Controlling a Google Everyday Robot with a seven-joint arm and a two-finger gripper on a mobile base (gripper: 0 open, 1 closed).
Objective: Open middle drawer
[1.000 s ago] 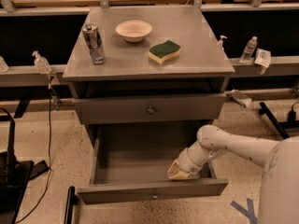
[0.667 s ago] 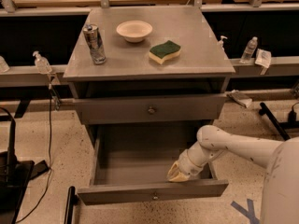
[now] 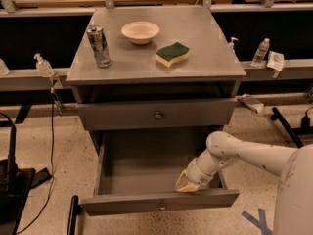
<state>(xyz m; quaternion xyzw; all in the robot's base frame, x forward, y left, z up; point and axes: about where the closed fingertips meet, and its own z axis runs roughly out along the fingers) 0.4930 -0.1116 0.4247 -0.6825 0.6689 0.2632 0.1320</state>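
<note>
The middle drawer (image 3: 159, 202) stands pulled far out of the grey cabinet. Its slim front has a small round knob, and its shallow grey tray (image 3: 142, 168) is bare. Above it, the taller top drawer front (image 3: 158, 115) is shut. The bottom drawer is hidden under the open one. My gripper (image 3: 187, 182) reaches in from the right on the white arm (image 3: 234, 153). It sits low inside the tray, right behind the drawer front and right of the knob.
On the cabinet top (image 3: 205, 58) stand a metal can (image 3: 99, 45), a white bowl (image 3: 140, 32) and a green-and-yellow sponge (image 3: 172, 54). Bottles (image 3: 262, 52) stand on the side ledges. Cables and a black stand (image 3: 12, 180) lie on the floor at the left.
</note>
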